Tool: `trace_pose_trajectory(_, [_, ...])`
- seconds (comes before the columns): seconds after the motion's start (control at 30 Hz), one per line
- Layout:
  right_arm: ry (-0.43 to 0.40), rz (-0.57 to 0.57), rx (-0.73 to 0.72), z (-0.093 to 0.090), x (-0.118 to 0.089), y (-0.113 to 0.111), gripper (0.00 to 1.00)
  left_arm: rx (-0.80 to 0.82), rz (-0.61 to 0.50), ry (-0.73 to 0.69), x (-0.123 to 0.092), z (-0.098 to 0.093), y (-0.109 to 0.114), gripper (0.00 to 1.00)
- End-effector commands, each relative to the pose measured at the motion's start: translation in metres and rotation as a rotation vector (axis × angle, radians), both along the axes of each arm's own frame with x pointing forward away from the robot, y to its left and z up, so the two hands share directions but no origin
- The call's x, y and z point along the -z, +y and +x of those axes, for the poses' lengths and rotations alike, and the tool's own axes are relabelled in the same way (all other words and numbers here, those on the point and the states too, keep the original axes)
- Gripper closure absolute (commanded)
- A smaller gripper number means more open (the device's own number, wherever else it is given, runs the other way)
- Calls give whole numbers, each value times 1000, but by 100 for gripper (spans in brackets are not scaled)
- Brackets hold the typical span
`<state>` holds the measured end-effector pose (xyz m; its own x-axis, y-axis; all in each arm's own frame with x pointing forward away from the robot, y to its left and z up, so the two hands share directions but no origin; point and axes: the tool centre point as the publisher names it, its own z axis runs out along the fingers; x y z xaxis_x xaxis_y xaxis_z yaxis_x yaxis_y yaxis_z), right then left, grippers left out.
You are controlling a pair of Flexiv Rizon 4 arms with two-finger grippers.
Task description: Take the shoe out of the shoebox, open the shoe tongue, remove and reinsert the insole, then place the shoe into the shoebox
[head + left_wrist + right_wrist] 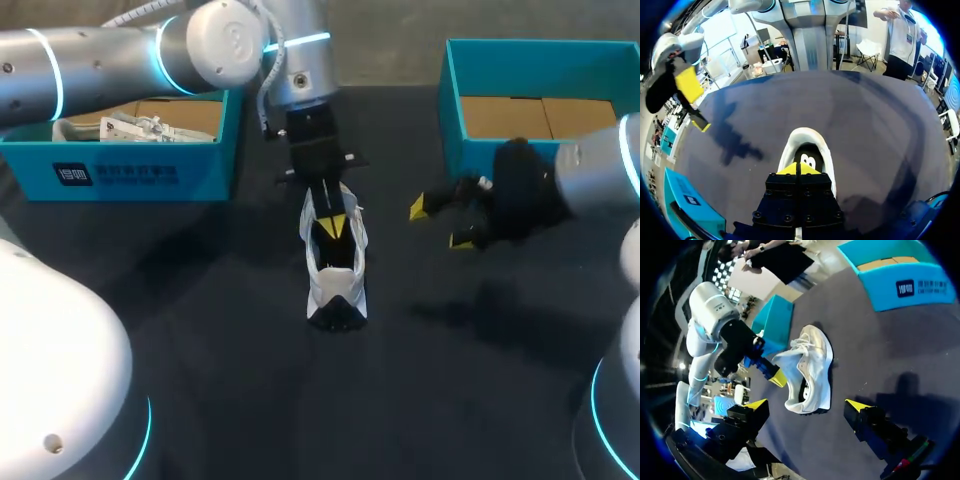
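Left jaws closed on soft white tongue (pixel 787 359) | right jaws wide open, empty | white fabric sneaker (pixel 338 272) beneath looked light, floppy; heel firmer

Inside the shoe (pixel 337 270) a dark insole with a white logo can be told. The left gripper (pixel 799 169) hides the shoe's near half in its wrist view; the right shoebox (pixel 540 65) runs past the head view's edge.

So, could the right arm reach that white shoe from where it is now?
Probably yes. The right gripper, fingers open, hangs beside the shoe with only bare table between. The left gripper holds the shoe at its opening, leaving the side facing the right arm free.
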<state>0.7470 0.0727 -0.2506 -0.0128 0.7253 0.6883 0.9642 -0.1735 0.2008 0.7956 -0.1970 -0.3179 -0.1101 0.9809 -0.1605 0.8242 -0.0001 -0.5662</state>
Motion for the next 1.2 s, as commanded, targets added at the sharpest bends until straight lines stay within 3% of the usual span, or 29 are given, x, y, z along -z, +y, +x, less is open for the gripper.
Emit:
trace_pose_trajectory(0.03, [103,-175,-46,5,-30,-21,0,4,9,-1,2,0,-5,100])
trace_pose_trajectory(0.53, [76,-252,-34,3,-77,-52,0,45,44,-13,6,-9,-5,100])
trace_pose_trajectory(1.2, [65,-246,2,-1,-81,-56,0,45,117,-231,18,-17,4,100])
